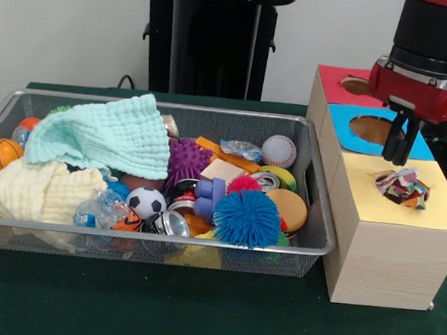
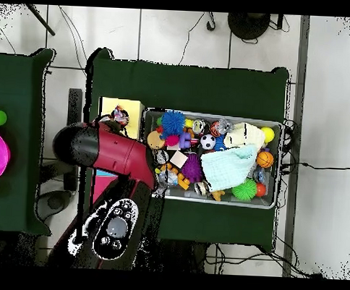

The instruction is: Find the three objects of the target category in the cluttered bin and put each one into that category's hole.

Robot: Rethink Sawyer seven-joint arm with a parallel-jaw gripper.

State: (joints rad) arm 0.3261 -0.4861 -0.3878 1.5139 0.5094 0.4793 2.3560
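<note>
Crumpled wrapper (image 1: 401, 185) sits in the yellow hole (image 1: 403, 191), seemingly just dropped there. Pincer (image 1: 399, 153) hangs above it empty, its fingers close together.

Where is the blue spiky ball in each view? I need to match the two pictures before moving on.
Front view: the blue spiky ball lies in the wire bin, at its near right corner, close to the wooden box.
Overhead view: the same ball sits at the bin's top left corner.
Shared landmark: the soccer ball, lying a little further from the wooden box than the spiky ball in both views.
</note>
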